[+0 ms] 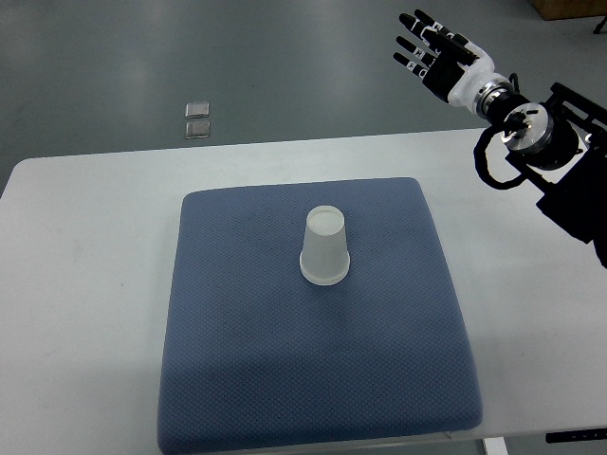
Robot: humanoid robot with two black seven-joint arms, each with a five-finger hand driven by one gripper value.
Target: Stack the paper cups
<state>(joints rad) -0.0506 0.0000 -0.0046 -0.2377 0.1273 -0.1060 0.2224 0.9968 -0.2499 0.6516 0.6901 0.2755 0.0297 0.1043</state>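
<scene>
A white paper cup (pixel 325 246) stands upside down, wide rim on the blue mat (pixel 237 360), near the mat's middle. It looks like a stack, though I cannot tell how many cups it holds. My right hand (pixel 429 45) is raised high at the upper right, beyond the table's far edge, fingers spread and holding nothing. It is well clear of the cup. The left arm does not show.
The blue mat lies on a white table (pixel 85 284). Two small clear squares (pixel 198 118) lie on the grey floor behind the table. My right arm's black wrist and cabling (pixel 531 142) hang over the table's right corner.
</scene>
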